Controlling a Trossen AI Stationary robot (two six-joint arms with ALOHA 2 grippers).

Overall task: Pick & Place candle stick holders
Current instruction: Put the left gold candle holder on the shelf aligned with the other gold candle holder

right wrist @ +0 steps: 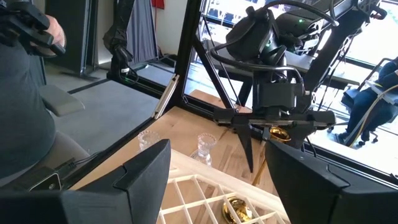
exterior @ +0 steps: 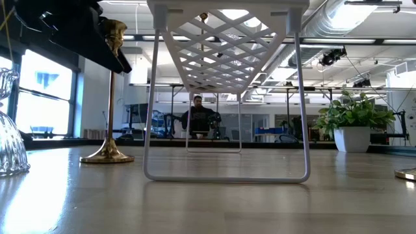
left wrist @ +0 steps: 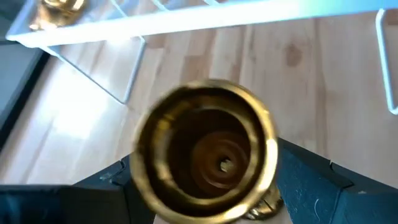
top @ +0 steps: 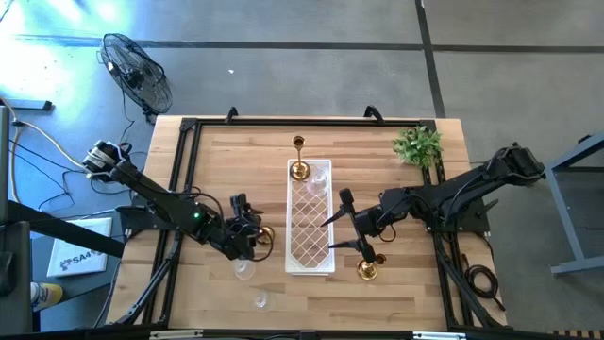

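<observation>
Glass holder [exterior: 10,130] foremost; white tray [exterior: 224,52] partly blocks 1 brass holder.

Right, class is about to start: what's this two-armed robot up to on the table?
The left gripper reaches for a brass candle holder left of the white lattice tray. The right gripper hovers open over the tray's right side. A tall brass holder stands at the tray's far end, another to its right, and two glass holders wait near the front edge.

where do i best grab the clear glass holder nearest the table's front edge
Probably by its narrow upper part, coming straight down from above. The glass holder stands upright and apart from the others, and the low view shows its base flaring wide, so fingers closing on the slimmer top should fit better.
</observation>
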